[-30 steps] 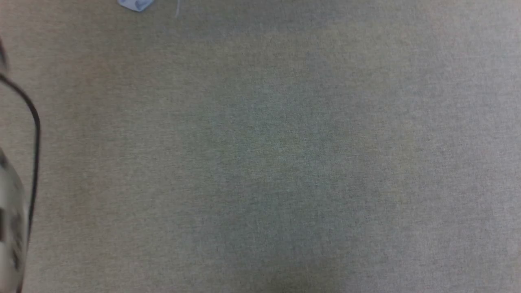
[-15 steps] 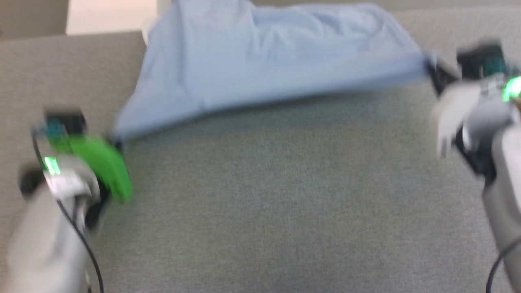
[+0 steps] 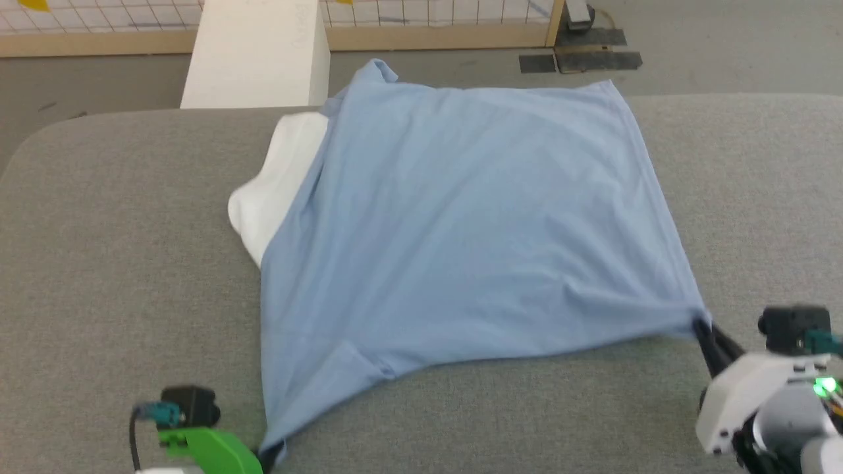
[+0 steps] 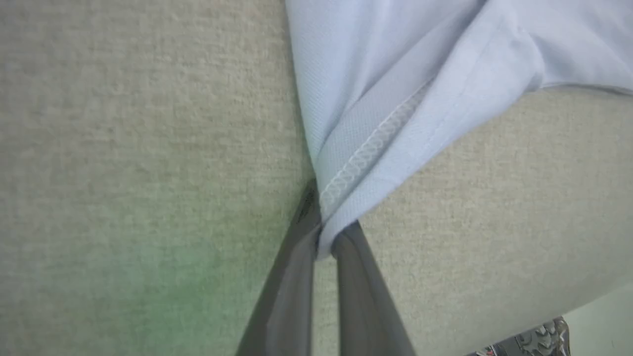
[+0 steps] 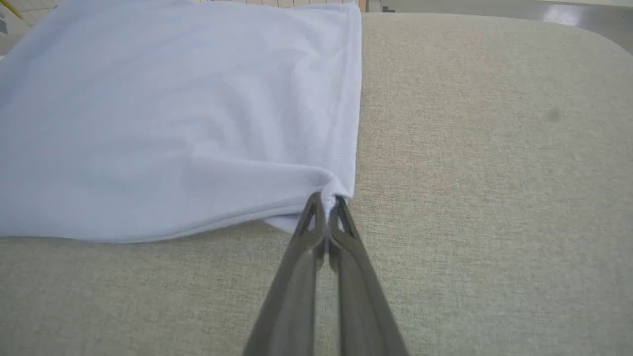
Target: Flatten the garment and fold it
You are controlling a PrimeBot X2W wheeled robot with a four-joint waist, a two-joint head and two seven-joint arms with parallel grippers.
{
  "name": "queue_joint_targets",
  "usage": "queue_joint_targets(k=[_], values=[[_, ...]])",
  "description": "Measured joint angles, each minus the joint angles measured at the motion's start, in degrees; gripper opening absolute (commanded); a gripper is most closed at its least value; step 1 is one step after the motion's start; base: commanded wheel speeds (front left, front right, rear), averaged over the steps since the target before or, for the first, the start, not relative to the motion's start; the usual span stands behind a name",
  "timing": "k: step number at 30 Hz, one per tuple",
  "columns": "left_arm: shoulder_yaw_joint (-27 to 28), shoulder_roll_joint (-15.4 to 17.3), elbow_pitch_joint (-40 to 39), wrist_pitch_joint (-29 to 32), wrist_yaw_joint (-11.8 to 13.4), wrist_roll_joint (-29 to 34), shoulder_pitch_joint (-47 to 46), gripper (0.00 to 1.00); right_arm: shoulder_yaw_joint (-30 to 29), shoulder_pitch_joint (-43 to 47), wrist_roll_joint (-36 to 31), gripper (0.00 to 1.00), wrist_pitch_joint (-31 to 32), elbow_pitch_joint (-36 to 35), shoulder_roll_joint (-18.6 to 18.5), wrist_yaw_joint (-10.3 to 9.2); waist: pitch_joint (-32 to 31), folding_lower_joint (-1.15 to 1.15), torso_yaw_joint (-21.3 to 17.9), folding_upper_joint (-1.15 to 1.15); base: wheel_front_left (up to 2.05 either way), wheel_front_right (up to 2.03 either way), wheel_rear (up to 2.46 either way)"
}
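The light blue garment (image 3: 461,224) lies spread on the grey table, plain side up, so its buttons and logo are hidden. A white part (image 3: 276,191) pokes out from under its left edge. My left gripper (image 3: 269,454) is shut on the near left hem corner (image 4: 341,198), where the stitched hem is folded over. My right gripper (image 3: 701,327) is shut on the near right corner (image 5: 329,190), which is pulled to a point. The hem between both corners sags in a curve toward the middle.
The grey fabric table (image 3: 118,263) has rounded far corners. Beyond its far edge stand a white block (image 3: 257,52) and a wooden-framed grid fence (image 3: 435,26) on the floor. Bare table surrounds the garment on the left, right and near side.
The head camera has tilted up and the blur is gone. The garment, held stretched in the air half a second ago, now lies mostly on the table, its near corners still held up, with both grippers drawn toward me.
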Motion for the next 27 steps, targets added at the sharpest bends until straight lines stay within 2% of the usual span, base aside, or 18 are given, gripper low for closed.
queue_joint_targets(k=[8,11,14,17,21,25,27], values=[[-2.19,0.47,-6.82,4.49,5.02,-0.02,9.87,0.0,-6.6,10.27,-0.33,0.0,8.23,-4.26,3.21,0.0,-1.16,0.0,-0.03,0.0,0.0,0.0,0.0],[-2.68,0.76,-8.29,4.27,6.47,1.33,12.23,0.0,-8.84,12.94,-1.03,0.0,10.51,-5.04,4.27,0.0,-1.24,0.0,-0.29,0.0,0.0,0.0,0.0],[-3.14,0.51,-9.47,0.87,6.49,2.6,13.95,0.0,-9.85,15.08,-1.04,0.0,10.94,-5.37,5.0,0.0,-1.44,0.0,-0.25,0.0,0.0,0.0,0.0],[-3.59,-1.33,-9.46,-5.22,5.17,4.28,13.96,0.0,-9.71,16.61,-0.98,0.0,7.98,-5.37,5.55,0.0,-1.56,0.0,-0.01,0.0,0.0,0.0,0.0],[-4.94,-2.86,-8.03,-14.71,3.3,9.55,11.95,0.0,-7.61,16.91,-1.07,0.0,0.08,-5.01,5.73,0.0,-1.48,0.0,-0.17,0.0,0.0,0.0,0.0],[-5.02,-4.28,-5.76,-24.51,2.9,15.6,5.66,0.0,-3.59,16.2,-2.71,0.0,-8.7,-4.22,5.01,0.0,-1.25,0.0,-0.55,0.0,0.0,0.0,0.0],[-5.2,-4.67,-4.39,-27.5,2.79,17.28,3.1,0.0,-2.33,14.83,-3.58,0.0,-11.7,-3.82,4.05,0.0,-1.14,0.0,-0.96,0.0,0.0,0.0,0.0]])
